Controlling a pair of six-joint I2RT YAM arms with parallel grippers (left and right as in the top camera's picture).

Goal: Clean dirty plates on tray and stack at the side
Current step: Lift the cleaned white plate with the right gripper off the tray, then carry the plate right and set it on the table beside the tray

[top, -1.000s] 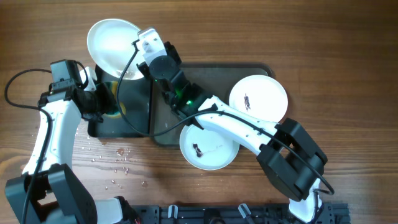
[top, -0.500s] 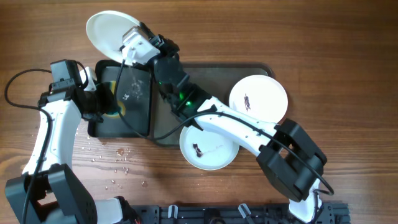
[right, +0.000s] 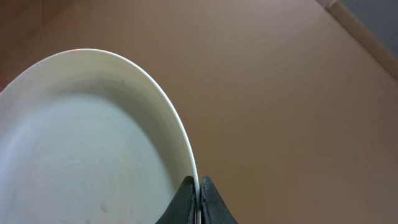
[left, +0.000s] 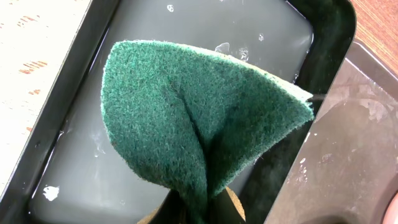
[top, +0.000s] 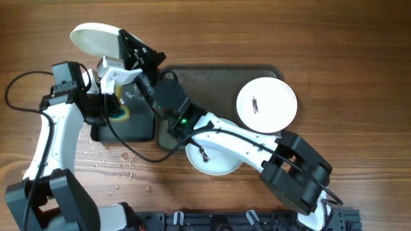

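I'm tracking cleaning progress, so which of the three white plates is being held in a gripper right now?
The upper-left plate, tilted, its rim pinched by the right gripper. The right-hand plate and the near plate lie unheld, each smudged.

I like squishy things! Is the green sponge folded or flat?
Folded: the green sponge is creased down its middle, with both halves bent together.
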